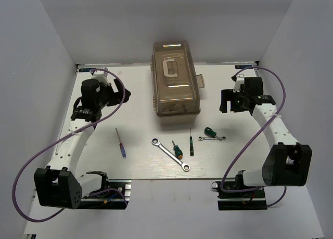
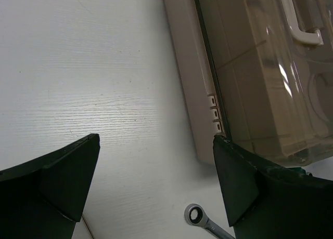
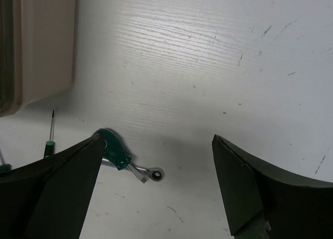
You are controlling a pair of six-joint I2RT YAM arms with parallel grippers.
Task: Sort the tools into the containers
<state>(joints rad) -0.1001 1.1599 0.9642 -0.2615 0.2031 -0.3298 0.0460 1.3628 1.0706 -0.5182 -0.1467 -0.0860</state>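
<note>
White walls [image 1: 47, 36] close in a pale table [image 1: 135, 114] on three sides. Its wood-grain top shows small dark specks in the right wrist view.

The toolbox [image 1: 176, 78] stands at the far middle with its brown see-through lid [image 1: 177, 96] down and its white handle [image 1: 170, 67] on top. The tint and glare make whatever is inside hard to make out. The left wrist view cuts the box off at the right. It catches only the ring end of the long wrench [image 1: 170, 155] at its bottom edge. The right wrist view shows just one corner of the box, and the screwdriver at its left edge is cut off.

The tools lie in a loose row nearer than the box. The blue-and-red screwdriver [image 1: 120, 143] lies alone to the left. The long wrench lies slanted in the middle, with a small green screwdriver [image 1: 177, 149] just beside it; whether they touch is unclear. A thin screwdriver [image 1: 191, 144] lies just to the right. Farther right, a stubby green screwdriver [image 1: 209, 132] rests across the short wrench [image 1: 214, 138], between its ends.

The left gripper [image 1: 124, 95] hangs above bare table left of the box, fingers [image 2: 67, 182] spread wide, holding and touching nothing. The right gripper [image 1: 225, 101] hangs right of the box, also spread wide and empty.
</note>
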